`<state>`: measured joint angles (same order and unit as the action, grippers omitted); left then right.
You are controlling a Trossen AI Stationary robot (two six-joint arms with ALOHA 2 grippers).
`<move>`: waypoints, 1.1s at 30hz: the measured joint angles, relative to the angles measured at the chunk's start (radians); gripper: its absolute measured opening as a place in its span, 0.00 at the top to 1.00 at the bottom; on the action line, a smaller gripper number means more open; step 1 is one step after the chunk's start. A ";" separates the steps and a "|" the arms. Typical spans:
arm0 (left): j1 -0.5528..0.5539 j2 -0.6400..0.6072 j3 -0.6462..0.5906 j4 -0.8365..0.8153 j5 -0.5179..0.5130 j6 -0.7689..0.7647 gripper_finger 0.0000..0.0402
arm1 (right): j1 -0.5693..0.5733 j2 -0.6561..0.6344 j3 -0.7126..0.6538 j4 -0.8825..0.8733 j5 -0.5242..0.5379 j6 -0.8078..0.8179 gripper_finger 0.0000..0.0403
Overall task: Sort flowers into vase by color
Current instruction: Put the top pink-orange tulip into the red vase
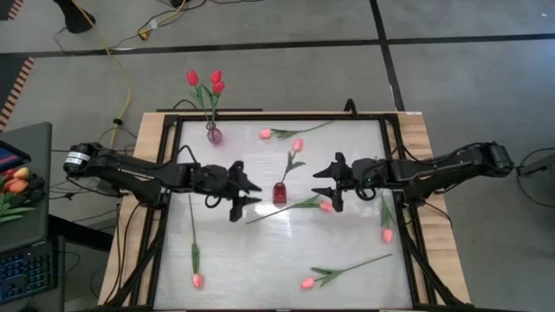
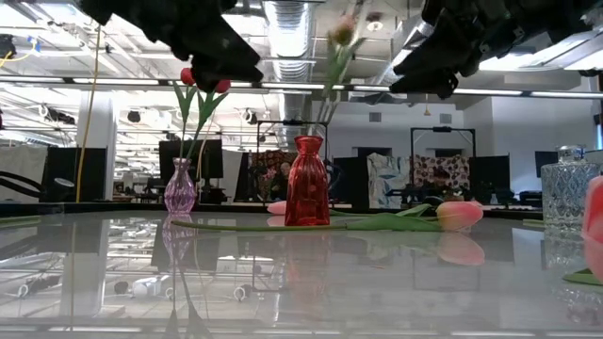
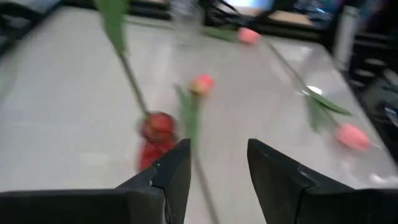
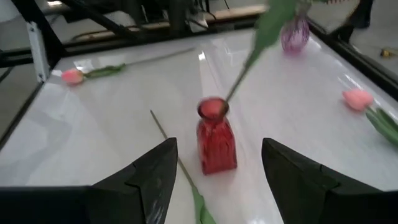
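1. Fingers first: my left gripper stands parted and grasps nothing, hanging just beside the red vase on its left. In my left wrist view a green stem crosses low between my two fingers, and I cannot tell whether it touches either of them.

2. My right gripper hangs on the vase's other side with its jaws spread wide and empty, the vase plainly between its fingers in its wrist view.

3. A pink tulip stands in the red vase, its stem leaning away from the mouth. The lean is my first worry: a brush from either claw as it pulls off could tip the flower out, or rock the narrow vase over.

4. A tulip lies on the table right in front of the vase, its stem running past the base. If I reach for it carelessly, the stem could sweep the vase sideways.

5. The purple vase holds three red tulips at the table's far edge. Five more pink ones lie scattered, so colour mix-ups are my risk: pale heads look alike.
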<state>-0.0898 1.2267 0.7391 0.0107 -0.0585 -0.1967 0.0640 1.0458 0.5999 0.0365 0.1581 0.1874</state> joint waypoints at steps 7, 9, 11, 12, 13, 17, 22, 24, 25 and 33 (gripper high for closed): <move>-0.091 0.070 0.000 -0.013 0.020 -0.002 0.65 | 0.004 0.000 0.000 -0.086 -0.008 0.073 0.36; -0.108 0.104 0.000 0.003 0.020 -0.002 0.65 | 0.014 0.000 0.000 -0.115 -0.009 0.078 0.36; -0.122 0.147 0.000 0.037 0.019 -0.012 0.65 | 0.030 0.000 0.000 -0.130 -0.009 0.079 0.36; -0.128 0.168 0.000 0.052 0.019 -0.023 0.65 | 0.038 0.000 0.000 -0.137 -0.010 0.082 0.36; -0.135 0.189 0.000 0.077 0.019 -0.033 0.65 | 0.049 0.000 0.000 -0.141 -0.010 0.085 0.36; -0.163 0.278 0.000 0.189 0.018 -0.064 0.65 | 0.099 0.000 0.000 -0.157 -0.010 0.096 0.36; -0.189 0.370 0.019 0.308 -0.032 -0.087 0.65 | 0.186 0.000 0.001 -0.199 -0.009 0.134 0.36; -0.196 0.398 0.048 0.297 -0.055 -0.088 0.65 | 0.226 0.000 0.001 -0.228 -0.006 0.172 0.36; -0.198 0.413 0.071 0.292 -0.063 -0.088 0.65 | 0.246 0.000 0.001 -0.244 -0.005 0.193 0.36; -0.219 0.532 0.243 0.112 -0.134 -0.076 0.65 | 0.411 0.000 0.001 -0.301 0.026 0.314 0.36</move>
<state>-0.3086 1.7590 0.9816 0.1227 -0.1922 -0.2730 0.4750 1.0458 0.6010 -0.2645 0.1845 0.5016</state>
